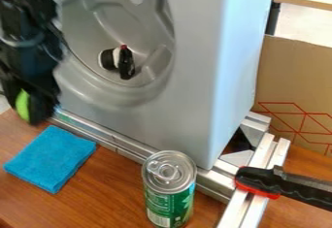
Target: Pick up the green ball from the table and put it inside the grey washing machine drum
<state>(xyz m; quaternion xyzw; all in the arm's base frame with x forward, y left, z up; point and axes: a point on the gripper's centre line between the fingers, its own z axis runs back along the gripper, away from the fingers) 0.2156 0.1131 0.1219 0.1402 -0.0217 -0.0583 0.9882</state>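
The black gripper [40, 106] hangs at the left edge, in front of the left side of a grey machine-like housing [201, 52]. Against its lower end shows a bright green patch [23, 105]; whether that is something held, I cannot tell. Below and to the right of it, a folded blue cloth [50, 158] lies flat on the wooden table. Inside the housing's round recess rests a small black and white object [119, 62] with a red tip. A green can [169, 193] with a silver top stands upright at the bottom centre.
Metal rails [123, 145] run along the housing's base. More rails stick out toward the lower right, with a black and red clamp handle [258, 181] across them. Behind on the right stands a cardboard panel [291, 76] with red lines.
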